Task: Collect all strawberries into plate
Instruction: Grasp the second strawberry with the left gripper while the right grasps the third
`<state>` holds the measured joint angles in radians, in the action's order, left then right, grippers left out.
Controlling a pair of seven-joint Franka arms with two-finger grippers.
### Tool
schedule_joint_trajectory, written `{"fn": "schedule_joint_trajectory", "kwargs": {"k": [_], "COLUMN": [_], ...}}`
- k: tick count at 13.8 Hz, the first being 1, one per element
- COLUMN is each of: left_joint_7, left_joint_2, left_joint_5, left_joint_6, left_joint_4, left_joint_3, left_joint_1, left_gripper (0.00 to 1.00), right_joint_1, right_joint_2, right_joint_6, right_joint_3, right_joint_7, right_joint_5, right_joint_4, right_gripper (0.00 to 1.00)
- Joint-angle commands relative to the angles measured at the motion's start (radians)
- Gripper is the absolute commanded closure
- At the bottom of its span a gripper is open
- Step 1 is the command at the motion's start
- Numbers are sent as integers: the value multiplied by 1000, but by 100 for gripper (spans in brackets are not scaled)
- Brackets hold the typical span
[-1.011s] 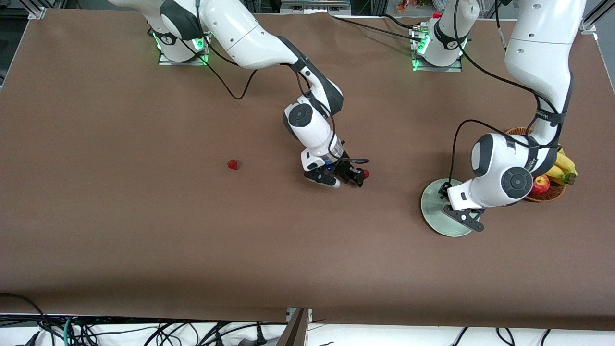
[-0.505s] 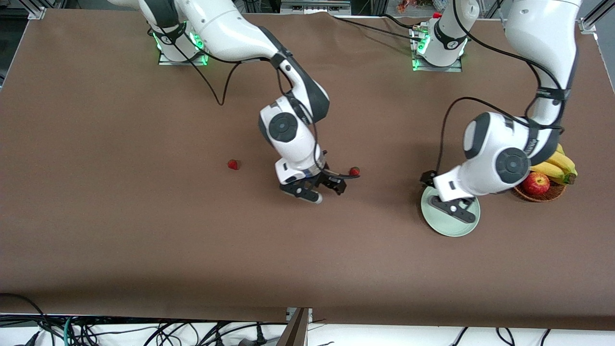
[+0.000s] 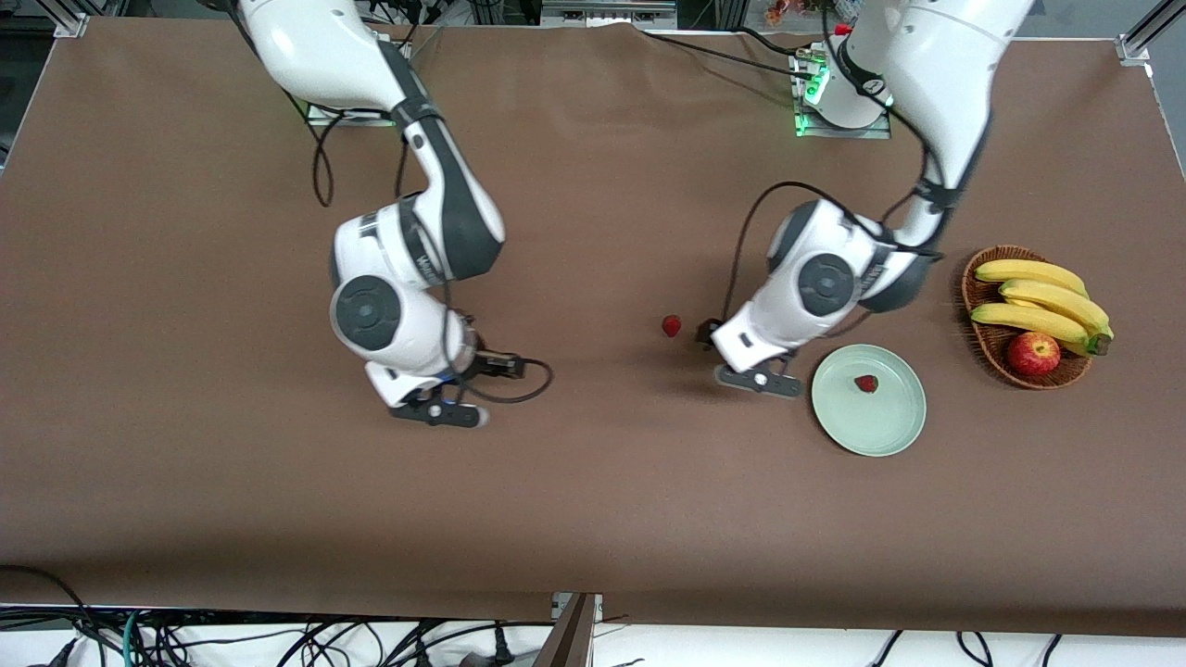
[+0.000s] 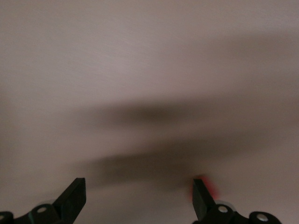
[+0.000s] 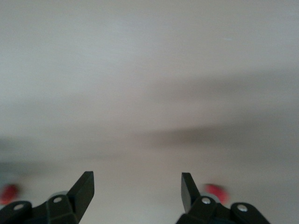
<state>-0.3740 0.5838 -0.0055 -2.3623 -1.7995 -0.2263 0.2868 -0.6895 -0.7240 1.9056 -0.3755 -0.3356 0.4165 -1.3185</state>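
Since the earlier frame both arms are shifting toward the right arm's end of the tabletop (image 3: pixel 185 463), uncovering the plate (image 3: pixel 885 431). One strawberry (image 3: pixel 866 383) is lying in the plate; another strawberry (image 3: pixel 671 325) is sitting on the tabletop beside the left hand (image 3: pixel 741 366), fingers spread and empty. The right hand (image 3: pixel 454 394) is hanging spread, empty. A basket (image 3: pixel 973 278) is holding bananas (image 3: pixel 1038 298) and an apple (image 3: pixel 1033 353) beside the plate.
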Motion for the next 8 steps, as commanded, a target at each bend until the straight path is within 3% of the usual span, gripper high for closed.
{"fn": "schedule_joint_trajectory", "kwargs": {"k": [1,4,7,8], "left_joint_7": [-201,-334,-355,-353], "left_joint_2": [33,62,64,67], "left_joint_5": [72,165,205,206], "left_joint_6": [-69,-69,-69,-69], "left_joint_4": [-24,-24,-34,-35], "left_joint_3": [18,19,19,19], "left_joint_1": [98,147,146,146], "left_gripper": [0,0,0,13], "right_joint_1": [-25,-41,-41,-41], "right_joint_2": [141,167,166,166], "right_joint_6": [114,365,521,521], "right_joint_3": [-8,13,41,53], "right_joint_7": [116,135,176,175], "right_joint_5": [-9,-9,-2,5], "right_joint_4": [-311,-534,-654,-660], "right_gripper": [17,17,17,18]}}
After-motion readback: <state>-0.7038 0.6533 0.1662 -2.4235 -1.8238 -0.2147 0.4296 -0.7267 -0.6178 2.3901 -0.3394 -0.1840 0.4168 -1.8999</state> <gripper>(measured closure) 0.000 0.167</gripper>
